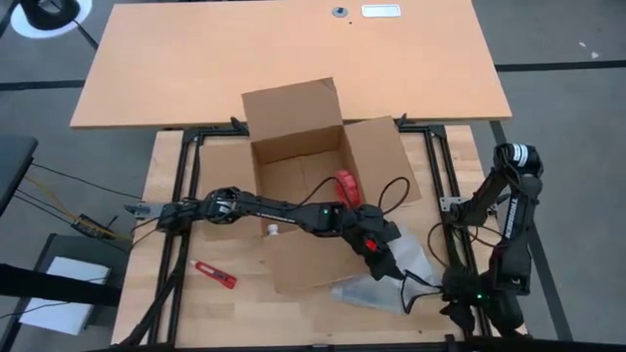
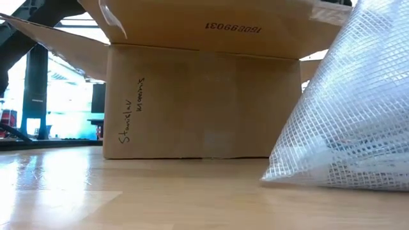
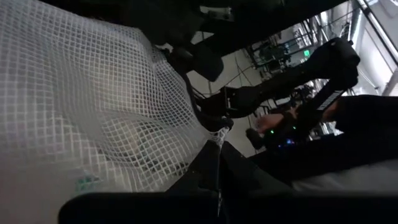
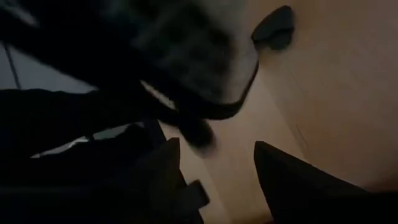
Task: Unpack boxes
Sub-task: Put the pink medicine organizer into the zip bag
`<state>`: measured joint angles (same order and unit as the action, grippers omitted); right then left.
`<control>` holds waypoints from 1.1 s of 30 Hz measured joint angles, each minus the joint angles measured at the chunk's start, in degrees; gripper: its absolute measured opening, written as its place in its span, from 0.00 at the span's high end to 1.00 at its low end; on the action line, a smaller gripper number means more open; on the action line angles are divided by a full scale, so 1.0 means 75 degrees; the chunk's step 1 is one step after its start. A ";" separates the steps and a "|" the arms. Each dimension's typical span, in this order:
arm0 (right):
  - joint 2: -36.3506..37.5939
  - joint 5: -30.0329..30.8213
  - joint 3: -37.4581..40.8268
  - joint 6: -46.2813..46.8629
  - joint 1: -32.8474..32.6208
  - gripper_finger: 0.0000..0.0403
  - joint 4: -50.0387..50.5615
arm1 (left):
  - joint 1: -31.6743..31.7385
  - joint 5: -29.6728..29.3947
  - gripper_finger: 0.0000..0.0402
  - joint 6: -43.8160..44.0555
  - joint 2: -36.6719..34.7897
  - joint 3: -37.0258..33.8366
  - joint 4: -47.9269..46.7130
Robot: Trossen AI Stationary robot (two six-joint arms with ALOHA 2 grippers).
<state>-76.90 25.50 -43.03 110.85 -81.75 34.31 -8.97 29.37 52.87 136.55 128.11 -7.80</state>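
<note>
The brown cardboard box (image 1: 298,161) stands open in the middle of the table, flaps spread; the low view shows its near wall (image 2: 201,102). My left arm reaches across the box's near flap to its right side, where my left gripper (image 1: 383,262) is shut on a clear plastic bag with a white mesh pattern (image 1: 386,286). The bag fills the right of the low view (image 2: 345,128) and the left half of the left wrist view (image 3: 93,112). My right gripper (image 4: 217,177) is open at the bag's right end. My left gripper pinches an upper edge of the bag (image 3: 211,140) between its two shut fingers, coming from the table's left and slanting a little downward. The bag slopes down from the fingers, and its lower edge (image 2: 319,182) lies on the table.
A red-handled tool (image 1: 344,184) lies at the box's right side. A red cutter (image 1: 213,275) lies on the table at the near left. A second, larger tabletop (image 1: 293,59) stands behind the box.
</note>
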 joint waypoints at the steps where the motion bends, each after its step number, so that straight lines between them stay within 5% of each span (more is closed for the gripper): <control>1: -0.0027 0.0077 -0.0003 0.0048 0.0002 0.47 0.0102 | 0.0000 0.0020 0.99 0.0004 0.0000 -0.0003 0.0006; 6: -0.0073 0.1642 0.0247 -0.0716 0.0159 0.49 0.0515 | -0.0004 0.0049 0.99 -0.0025 0.0000 -0.0003 -0.0104; 15: -0.0424 0.0817 0.0282 -0.2249 0.0832 0.55 -0.0452 | -0.0003 0.0067 0.99 -0.0033 0.0000 -0.0003 -0.0107; 24: -0.0061 0.1628 -0.0003 -0.2228 0.0981 0.97 -0.0080 | -0.0003 0.0073 0.99 -0.0060 0.0000 -0.0006 -0.0078; 33: 0.1774 -0.0245 -0.0452 -0.1762 0.1316 0.99 -0.0020 | -0.0025 -0.0088 0.98 -0.0098 0.0000 -0.0006 0.0354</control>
<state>-63.60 23.67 -46.41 97.64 -71.88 34.17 -9.16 28.70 52.13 136.55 128.07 -5.14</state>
